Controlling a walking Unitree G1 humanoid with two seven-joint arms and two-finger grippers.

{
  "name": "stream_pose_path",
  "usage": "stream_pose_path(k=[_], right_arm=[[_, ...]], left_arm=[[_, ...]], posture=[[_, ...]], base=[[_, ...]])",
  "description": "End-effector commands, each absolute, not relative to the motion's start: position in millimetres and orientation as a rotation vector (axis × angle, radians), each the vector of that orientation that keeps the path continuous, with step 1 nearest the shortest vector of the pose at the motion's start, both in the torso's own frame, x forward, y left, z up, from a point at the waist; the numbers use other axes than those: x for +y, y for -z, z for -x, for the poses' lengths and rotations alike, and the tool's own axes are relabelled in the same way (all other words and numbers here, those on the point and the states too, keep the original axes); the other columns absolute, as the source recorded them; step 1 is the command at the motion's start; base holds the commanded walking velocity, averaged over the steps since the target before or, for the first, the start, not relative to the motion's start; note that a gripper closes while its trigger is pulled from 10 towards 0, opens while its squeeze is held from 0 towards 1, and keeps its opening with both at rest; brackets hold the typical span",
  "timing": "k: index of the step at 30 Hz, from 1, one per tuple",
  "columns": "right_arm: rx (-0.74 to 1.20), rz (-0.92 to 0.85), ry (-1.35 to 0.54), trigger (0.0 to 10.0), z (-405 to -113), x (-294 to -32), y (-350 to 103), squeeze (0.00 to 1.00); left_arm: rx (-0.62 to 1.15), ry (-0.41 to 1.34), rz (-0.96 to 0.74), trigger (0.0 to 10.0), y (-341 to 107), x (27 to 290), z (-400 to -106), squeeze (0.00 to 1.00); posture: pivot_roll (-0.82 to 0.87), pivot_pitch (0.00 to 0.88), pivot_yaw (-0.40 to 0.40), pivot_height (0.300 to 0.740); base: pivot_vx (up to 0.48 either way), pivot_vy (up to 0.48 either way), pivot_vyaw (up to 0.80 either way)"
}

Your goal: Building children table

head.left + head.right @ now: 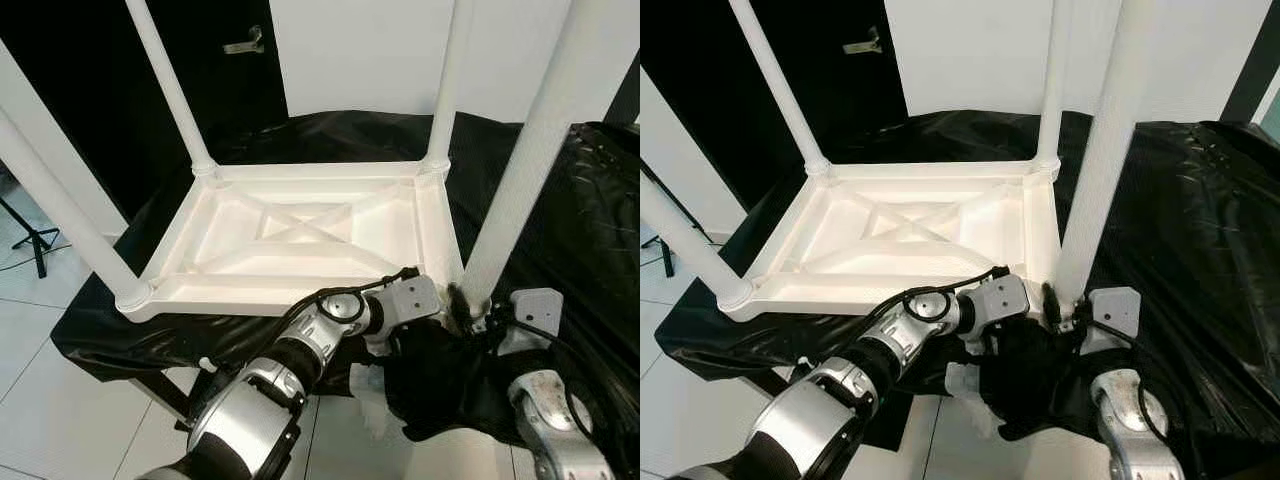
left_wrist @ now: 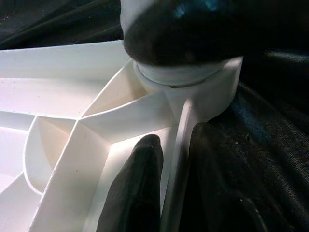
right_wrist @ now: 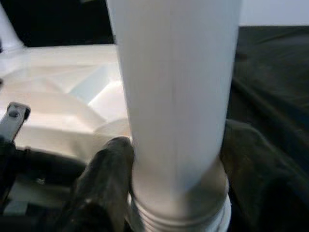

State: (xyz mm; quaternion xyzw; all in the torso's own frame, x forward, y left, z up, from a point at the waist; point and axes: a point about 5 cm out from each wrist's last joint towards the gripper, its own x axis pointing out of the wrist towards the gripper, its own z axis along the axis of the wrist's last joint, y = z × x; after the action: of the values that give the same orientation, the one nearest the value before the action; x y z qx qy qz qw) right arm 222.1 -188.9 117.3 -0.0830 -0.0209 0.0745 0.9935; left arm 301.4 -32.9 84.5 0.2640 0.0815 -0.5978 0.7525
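Upturned on black sheeting, the white children's table [image 1: 300, 235] carries all four legs; the right hand [image 3: 145, 193] clamps the near-right leg [image 1: 520, 150], apparently still seating, while the left hand [image 2: 166, 193] straddles the rim.

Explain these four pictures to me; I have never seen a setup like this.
A humanoid robot with two silver arms is assembling a white children's table. The two wide pictures come from its head; the two close ones from cameras on its wrists. The tabletop lies upside down on a black cloth, four legs pointing up. The left hand straddles the tabletop's rim beside the nearest corner socket. The right hand grips the nearest leg at its base, where the threads enter the socket.
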Motion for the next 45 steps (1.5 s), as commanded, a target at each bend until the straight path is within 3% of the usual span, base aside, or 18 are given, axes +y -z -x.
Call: stream_pose_path(k=[1,2,3,4,5,20,21,34,39,41,44,45], right_arm=[[-0.027,0.149,-0.206,10.0,-223,-190,-118,1.0],[-0.025,0.17,-0.244,10.0,-223,-192,-120,1.0],[-0.017,0.182,-0.276,10.0,-223,-195,-121,0.23],[-0.017,0.182,-0.276,10.0,-223,-195,-121,0.23],[-0.012,0.189,-0.296,10.0,-223,-198,-122,0.0],[0.049,0.315,-0.475,10.0,-229,-229,-135,0.0],[0.059,0.322,-0.493,0.0,-229,-229,-134,0.0],[0.091,0.297,-0.545,0.0,-228,-230,-130,0.0],[0.133,0.18,-0.492,0.0,-221,-209,-116,0.0],[0.13,0.153,-0.452,0.0,-218,-200,-112,0.0],[0.066,0.119,-0.161,0.0,-211,-189,-105,0.0],[0.066,0.119,-0.161,0.0,-211,-189,-105,0.0]], left_arm=[[0.357,1.116,-0.614,10.0,-38,-21,-285,0.0],[0.356,1.117,-0.615,10.0,-38,-21,-285,0.0],[0.355,1.118,-0.615,10.0,-38,-22,-285,0.0],[0.355,1.118,-0.615,10.0,-38,-22,-285,0.0],[0.355,1.118,-0.615,10.0,-38,-22,-285,0.0],[0.353,1.112,-0.617,10.0,-39,-20,-287,0.0],[0.354,1.111,-0.616,10.0,-39,-20,-287,0.0],[0.357,1.114,-0.611,10.0,-38,-20,-286,0.0],[0.353,1.114,-0.611,10.0,-39,-21,-286,0.0],[0.352,1.114,-0.611,10.0,-39,-21,-286,0.0],[0.352,1.112,-0.613,10.0,-39,-20,-287,0.0],[0.352,1.112,-0.613,10.0,-39,-20,-287,0.0]], posture=[[0.02,0.0,0.077,0.74],[0.02,0.0,0.078,0.74],[0.02,0.0,0.078,0.74],[0.02,0.0,0.078,0.74],[0.02,0.0,0.077,0.74],[0.02,0.0,0.077,0.74],[0.03,0.0,0.075,0.74],[0.03,0.0,0.077,0.74],[0.03,0.0,0.076,0.74],[0.03,0.0,0.076,0.74],[0.04,0.0,0.075,0.74],[0.04,0.0,0.075,0.74]], base=[[0.0,0.0,0.0],[0.0,0.0,0.0],[0.0,0.0,0.0],[0.0,0.0,0.0],[0.0,0.0,0.0],[0.0,0.0,0.0],[0.0,0.0,0.0],[0.0,0.0,0.0],[0.0,0.0,0.0],[0.0,0.0,0.0],[0.0,0.0,0.0],[0.0,0.0,0.0]])
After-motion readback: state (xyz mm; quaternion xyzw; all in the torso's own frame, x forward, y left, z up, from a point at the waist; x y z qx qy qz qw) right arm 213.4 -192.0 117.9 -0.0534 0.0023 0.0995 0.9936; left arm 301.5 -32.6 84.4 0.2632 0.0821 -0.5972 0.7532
